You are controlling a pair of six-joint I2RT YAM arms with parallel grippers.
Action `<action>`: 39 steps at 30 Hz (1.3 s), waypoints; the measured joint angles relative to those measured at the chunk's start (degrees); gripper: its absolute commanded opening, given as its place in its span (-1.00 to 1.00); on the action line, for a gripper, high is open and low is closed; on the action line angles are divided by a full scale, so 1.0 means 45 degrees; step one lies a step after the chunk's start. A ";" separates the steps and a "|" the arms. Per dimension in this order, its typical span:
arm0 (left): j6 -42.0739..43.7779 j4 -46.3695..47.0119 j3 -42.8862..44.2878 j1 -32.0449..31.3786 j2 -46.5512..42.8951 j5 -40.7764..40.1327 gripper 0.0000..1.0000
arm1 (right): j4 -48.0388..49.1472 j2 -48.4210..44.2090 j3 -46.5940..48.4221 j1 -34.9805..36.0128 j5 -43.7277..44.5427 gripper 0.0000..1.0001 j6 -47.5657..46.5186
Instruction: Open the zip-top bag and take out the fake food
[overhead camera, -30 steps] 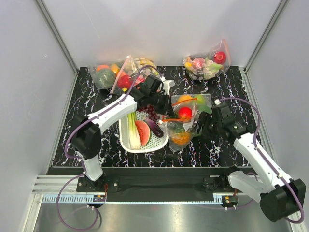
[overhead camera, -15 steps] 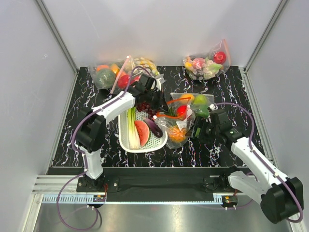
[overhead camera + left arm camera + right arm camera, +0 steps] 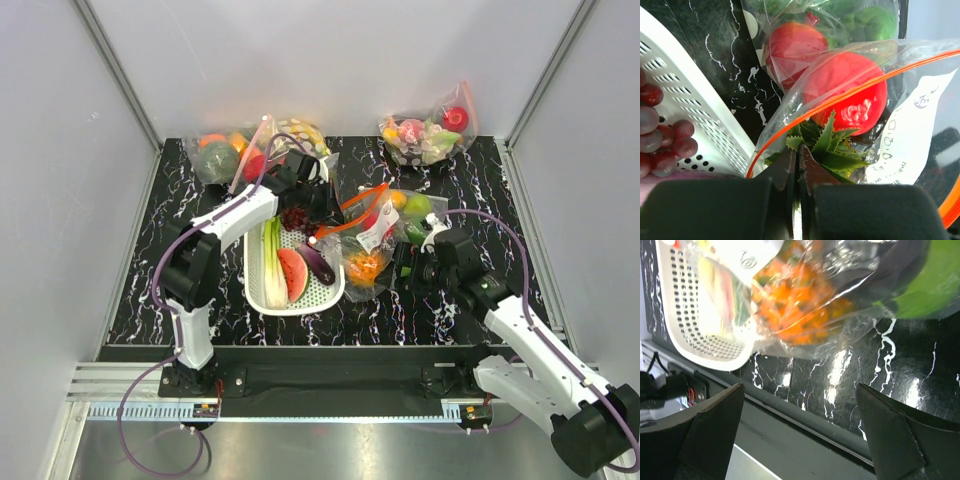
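The zip-top bag lies just right of the basket, its orange-red strip slanting up to the right. Inside it are the orange pineapple, a green fruit and a red fruit. My left gripper is shut on the bag's edge by the zip strip. In the left wrist view the jaws meet on the film next to the pineapple's green crown. My right gripper is open and empty beside the bag's right side. In the right wrist view the bag lies beyond its fingertips.
A white basket left of the bag holds a leek, a watermelon slice, an eggplant and grapes. Other produce bags lie at the back left, back middle and back right. The table's front edge runs under my right arm.
My left gripper has pulled the bag's edge back and left, stretching the zip strip and dragging the bag toward the basket. My right arm has shifted a little left and nearer.
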 measured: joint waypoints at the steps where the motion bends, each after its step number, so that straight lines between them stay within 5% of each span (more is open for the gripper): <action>1: 0.0000 0.0000 0.0024 0.0005 0.0044 -0.0005 -1.00 | -0.0146 -0.0083 0.0029 0.0092 0.0000 0.99 -0.0092; 7: -0.0029 -0.0005 0.0029 0.0015 0.0185 -0.0015 -1.00 | -0.0384 0.0053 0.0029 0.0379 0.0019 0.99 -0.0466; 26: -0.0345 -0.0005 0.0029 0.0015 0.0194 -0.0015 -1.00 | 0.3847 0.4843 -0.0563 0.0423 -0.0578 0.96 -0.0933; 27: -0.0350 -0.0005 0.0029 0.0015 0.0194 -0.0015 -1.00 | 0.4046 0.4896 -0.0651 0.0452 -0.0607 0.90 -0.0933; 36: -0.0389 -0.0112 0.0228 0.0063 0.0316 -0.0049 -1.00 | 0.4653 0.4945 -0.1107 0.0617 -0.0636 -0.60 -0.0913; 39: -0.0393 -0.0223 0.0364 0.0058 0.0374 -0.0044 -1.00 | 0.4580 0.4697 -0.1107 0.0627 -0.0520 -0.76 -0.0855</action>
